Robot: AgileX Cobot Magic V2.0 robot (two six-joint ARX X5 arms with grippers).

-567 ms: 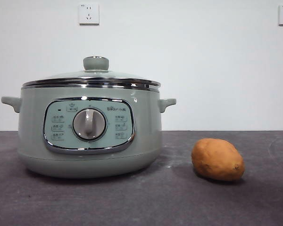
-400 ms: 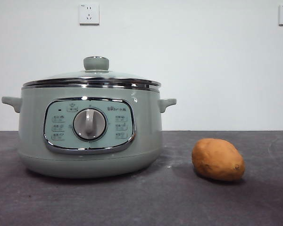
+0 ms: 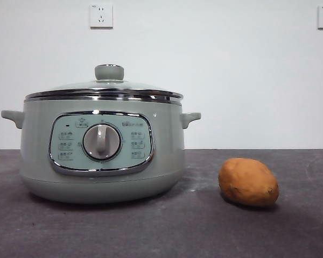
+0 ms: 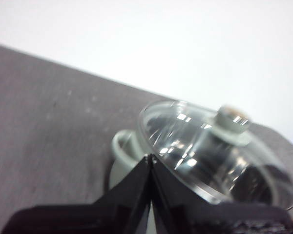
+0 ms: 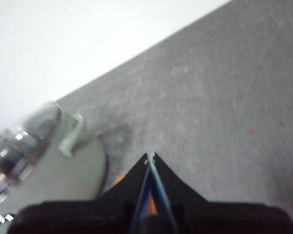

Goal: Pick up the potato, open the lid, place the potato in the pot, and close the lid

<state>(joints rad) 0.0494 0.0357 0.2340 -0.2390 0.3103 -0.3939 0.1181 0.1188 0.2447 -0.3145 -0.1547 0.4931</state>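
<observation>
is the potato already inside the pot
No, the potato lies on the dark table beside the pot, whose lid is on.

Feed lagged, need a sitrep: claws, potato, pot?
Left claw shut, empty, short of the pot. Right claw shut, empty, short of the potato. Potato on table, untouched. Lid on pot. Nothing in the way.
</observation>
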